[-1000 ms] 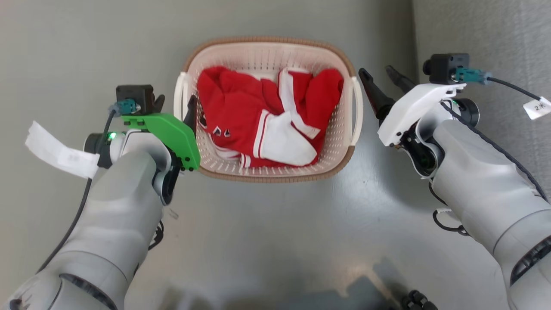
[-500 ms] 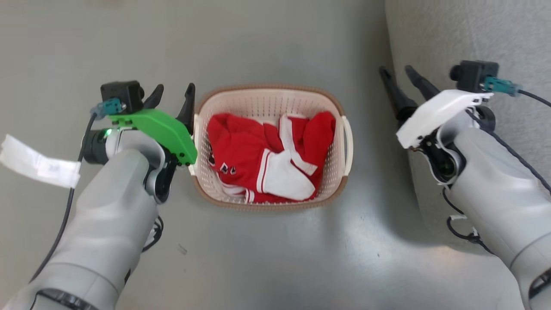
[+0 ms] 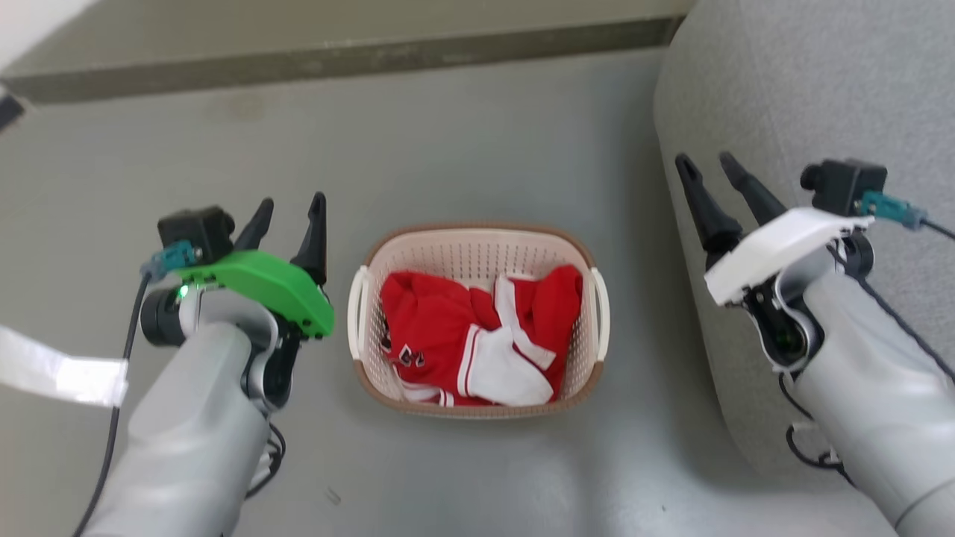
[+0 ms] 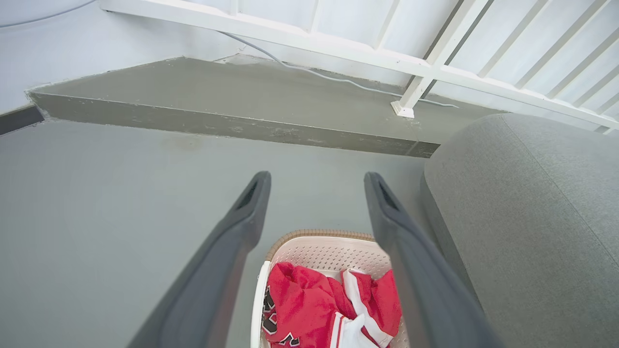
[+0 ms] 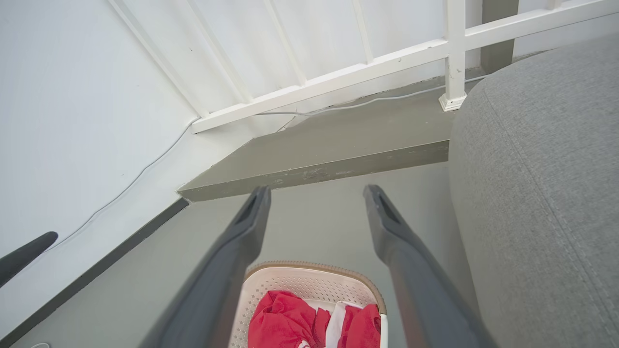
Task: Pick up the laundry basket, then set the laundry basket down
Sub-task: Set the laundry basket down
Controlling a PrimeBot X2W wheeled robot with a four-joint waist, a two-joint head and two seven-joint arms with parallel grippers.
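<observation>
Looking down from the head, found the laundry basket (image 3: 477, 253) upright on the grey floor (image 3: 448, 134), between the two arms and touched by neither, with a red-and-white garment (image 3: 448, 328) heaped inside and a grey sofa (image 3: 783, 89) close on its right. Saw the left gripper (image 3: 292, 203) near the basket's left handle (image 3: 357, 306) but apart from it, fingers spread and holding nothing. Saw the right gripper (image 3: 705, 160) well apart from the right handle (image 3: 601, 313), against the sofa's edge, likewise spread and empty. Confirmed the same through both wrist views: a plain gap between each pair of fingers, basket low beneath them. Could not settle between a lift not yet begun and a set-down already done. Weighed the hazards of any grasp from here. Feared a slide first: light plastic on smooth floor, easily shoved by a finger arriving from one side alone. Feared a tip too, given one handle raised sooner or higher than the other, with the garment spilling over the brown rim. Noted slim handles lying close against the perforated wall, so little room behind them and a fair chance of snagging a hole instead. Marked the right forearm as near the sofa, hence liable to drag on the upholstery during any swing inward.
</observation>
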